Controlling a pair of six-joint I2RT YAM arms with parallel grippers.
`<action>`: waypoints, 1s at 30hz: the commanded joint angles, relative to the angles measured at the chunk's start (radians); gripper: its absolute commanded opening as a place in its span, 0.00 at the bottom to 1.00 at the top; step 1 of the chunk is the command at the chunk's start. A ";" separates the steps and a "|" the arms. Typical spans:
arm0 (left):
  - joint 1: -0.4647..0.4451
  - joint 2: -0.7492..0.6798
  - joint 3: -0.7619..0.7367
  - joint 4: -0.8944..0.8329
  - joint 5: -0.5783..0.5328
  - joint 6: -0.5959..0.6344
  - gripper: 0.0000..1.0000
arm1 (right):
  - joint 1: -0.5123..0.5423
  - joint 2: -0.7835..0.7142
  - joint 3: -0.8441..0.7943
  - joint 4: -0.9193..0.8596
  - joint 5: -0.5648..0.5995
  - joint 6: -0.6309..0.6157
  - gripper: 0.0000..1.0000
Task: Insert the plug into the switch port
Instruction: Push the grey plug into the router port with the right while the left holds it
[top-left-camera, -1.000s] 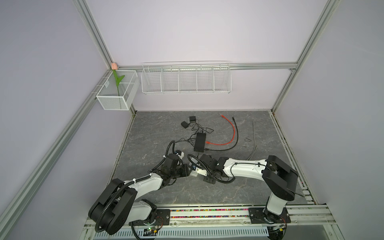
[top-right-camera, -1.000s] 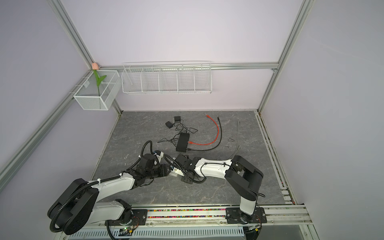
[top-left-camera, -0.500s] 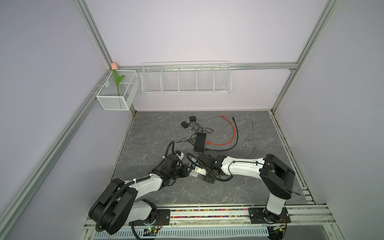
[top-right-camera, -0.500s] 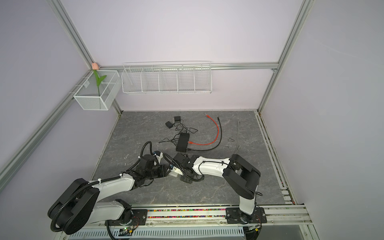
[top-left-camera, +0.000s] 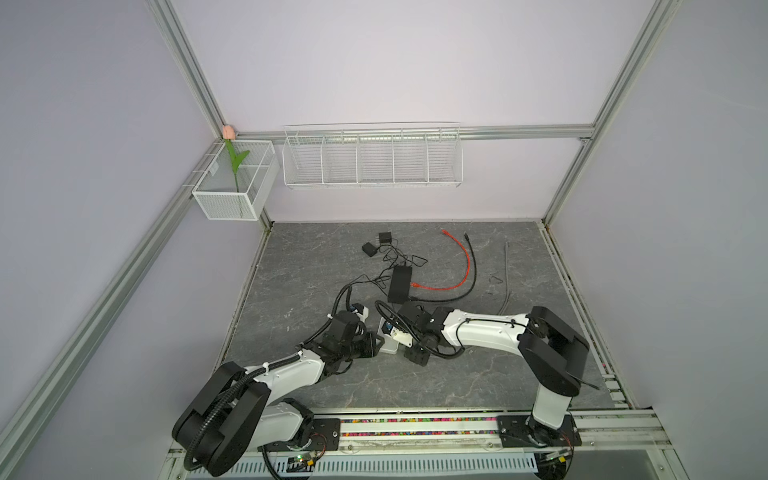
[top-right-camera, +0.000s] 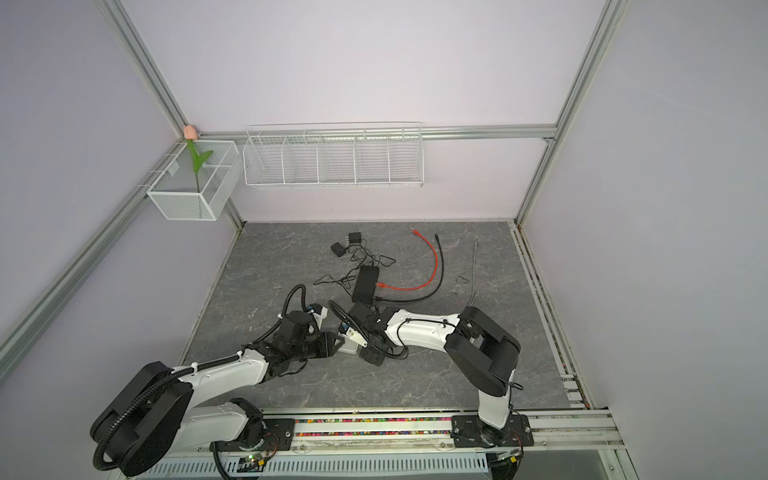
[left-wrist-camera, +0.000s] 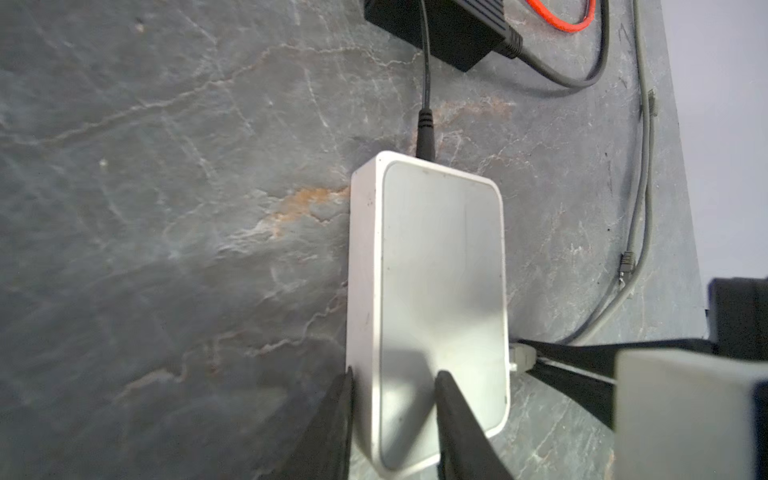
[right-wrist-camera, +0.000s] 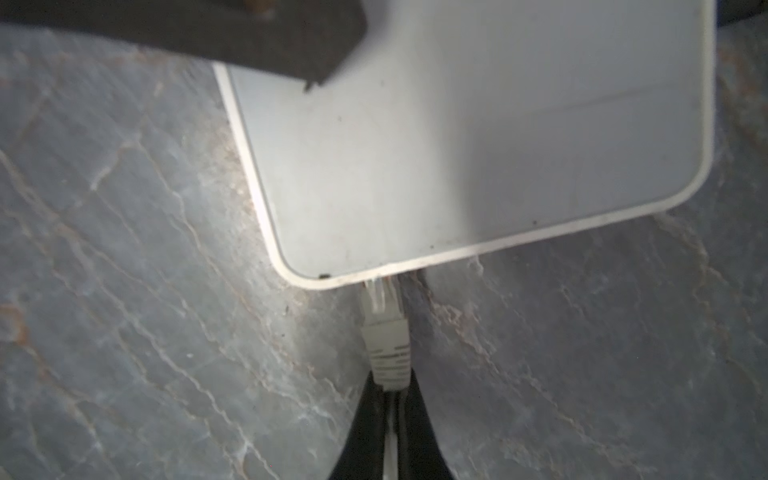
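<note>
The plug looks light but touchy: a soft grey ribbed boot behind a hard clear nose, whose latch tab would likely snap under side load, on a springy grey cable. The best hold is the boot, just behind the nose (the cable alone would let it swing). The right fingers are clamped at the boot's rear. The nose meets the white switch at its edge near 1 corner; I cannot tell whether it is seated. The left fingers pinch that same end of the switch, 1 against its side wall and 1 on top, steadying it on the bench.
</note>
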 joint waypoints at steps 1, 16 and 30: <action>-0.027 -0.027 -0.004 -0.006 0.025 0.012 0.33 | 0.025 0.005 0.003 0.067 -0.108 0.048 0.07; -0.074 -0.006 0.003 -0.006 0.048 0.025 0.32 | 0.055 0.022 0.020 0.134 -0.124 0.011 0.07; -0.097 0.023 -0.052 0.114 0.132 -0.003 0.29 | 0.056 0.075 0.071 0.185 -0.131 0.003 0.07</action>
